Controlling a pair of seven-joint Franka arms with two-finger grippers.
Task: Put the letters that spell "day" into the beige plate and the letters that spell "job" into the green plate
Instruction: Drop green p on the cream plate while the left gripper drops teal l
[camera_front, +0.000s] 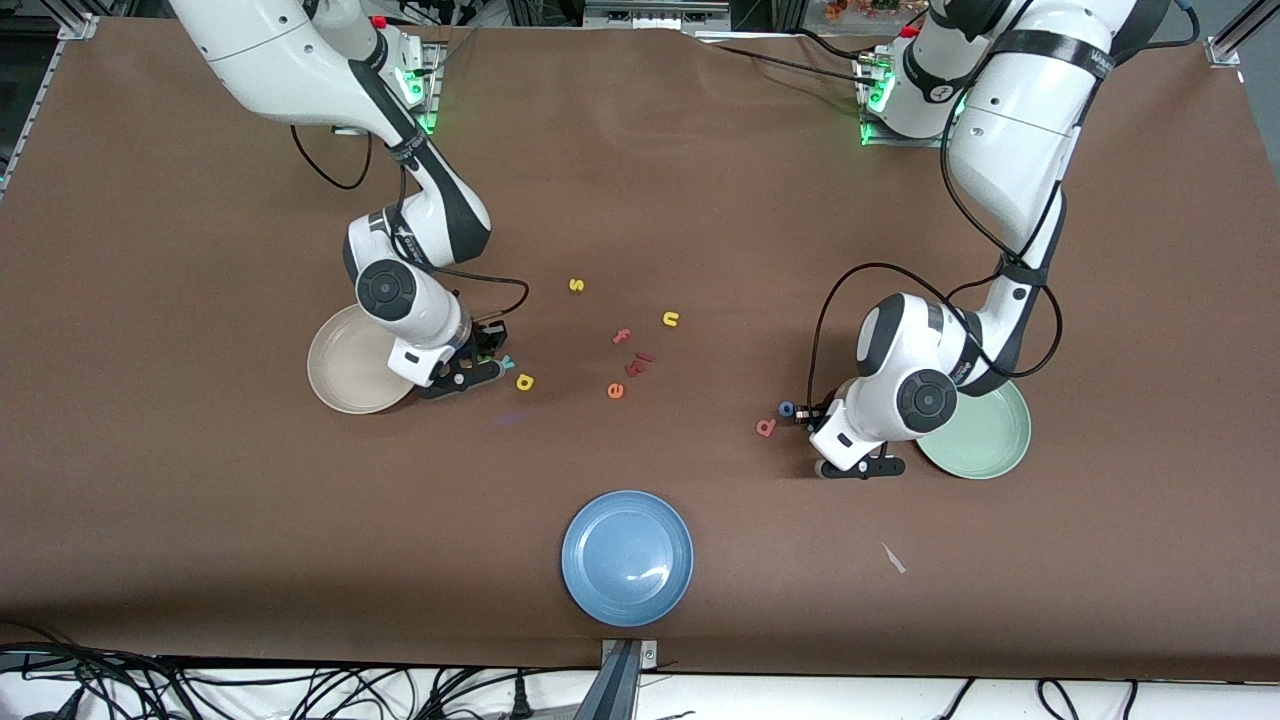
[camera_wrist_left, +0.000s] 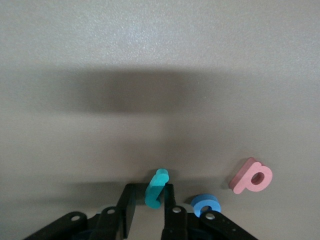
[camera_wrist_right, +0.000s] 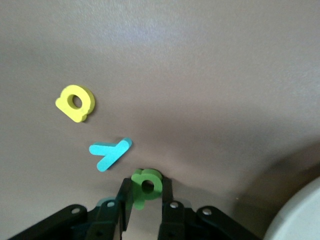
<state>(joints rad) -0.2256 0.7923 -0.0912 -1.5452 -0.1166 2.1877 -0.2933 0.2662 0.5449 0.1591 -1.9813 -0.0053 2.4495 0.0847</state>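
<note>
Right hand is down at the brown desk just beside the round cream-beige shallow plate, fingers closed on the small flat green toy letter d, pinched between the black pads in the right wrist view. Flat teal toy letter y lies on the desk just beside the d, not touching the hand; flat yellow toy letter a is a bit farther out, near the y. Beige plate holds no letters. Left hand is low at the desk beside the round pale mint-green shallow plate, fingers nearly closed and gripping the flat teal toy letter j, which stands on edge between the pads. Blue ring-shaped toy letter o sits on the desk just beside the left hand's finger; pinkish-red flat toy letter b lies flat near it. Green plate holds no letters. Mid-desk between the arms: small yellow letter s, yellow letter u, pink letter f, orange letter e, plus a reddish piece or two too small to read. Round blue plate sits nearest the front camera, bare.
</note>
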